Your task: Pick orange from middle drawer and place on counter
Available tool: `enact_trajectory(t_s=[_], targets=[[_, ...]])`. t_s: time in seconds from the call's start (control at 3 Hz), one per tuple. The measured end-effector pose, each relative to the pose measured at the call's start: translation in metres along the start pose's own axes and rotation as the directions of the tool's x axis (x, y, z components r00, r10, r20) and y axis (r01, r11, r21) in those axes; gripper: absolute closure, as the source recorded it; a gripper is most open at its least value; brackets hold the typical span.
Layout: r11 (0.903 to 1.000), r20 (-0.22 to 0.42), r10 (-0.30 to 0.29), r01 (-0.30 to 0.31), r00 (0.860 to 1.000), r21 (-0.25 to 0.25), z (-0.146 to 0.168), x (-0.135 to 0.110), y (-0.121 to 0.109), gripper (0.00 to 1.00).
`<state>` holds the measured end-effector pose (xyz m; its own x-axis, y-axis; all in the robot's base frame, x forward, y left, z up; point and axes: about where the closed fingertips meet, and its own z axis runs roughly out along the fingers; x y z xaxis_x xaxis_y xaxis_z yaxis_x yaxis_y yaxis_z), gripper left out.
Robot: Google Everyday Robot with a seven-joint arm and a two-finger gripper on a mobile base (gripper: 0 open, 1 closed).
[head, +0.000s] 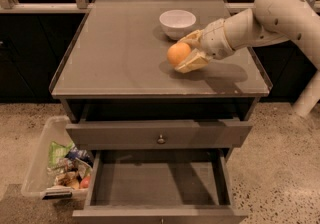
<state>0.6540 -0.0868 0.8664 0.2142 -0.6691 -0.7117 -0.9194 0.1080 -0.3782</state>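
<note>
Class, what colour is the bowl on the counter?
The bowl is white in the camera view, behind the gripper holding the orange over the counter.

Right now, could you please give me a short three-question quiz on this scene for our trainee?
1. True or false: the middle drawer stands open with a bare floor.
2. Where is the orange? A) in the drawer; B) gripped by the pincer over the counter; C) on the ground.
3. Fill in: behind the pincer, on the counter, stands a white ____.
Key: 1 true; 2 B; 3 bowl.
</note>
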Motion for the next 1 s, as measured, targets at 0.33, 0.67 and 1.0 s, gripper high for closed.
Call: enact_trajectory(t_s=[0.33, 0.67, 1.0], targets=[[0.9993, -0.015, 0.027, -0.028, 1.000, -0.026, 0.0125, 0.0117, 0.0012, 0.90], [0.9992, -0.015, 0.028, -0.029, 0.999, -0.027, 0.0128, 0.0119, 0.0013, 0.72], [0.9992, -0.015, 0.028, -0.029, 0.999, -0.027, 0.0129, 0.0119, 0.0013, 0.49]])
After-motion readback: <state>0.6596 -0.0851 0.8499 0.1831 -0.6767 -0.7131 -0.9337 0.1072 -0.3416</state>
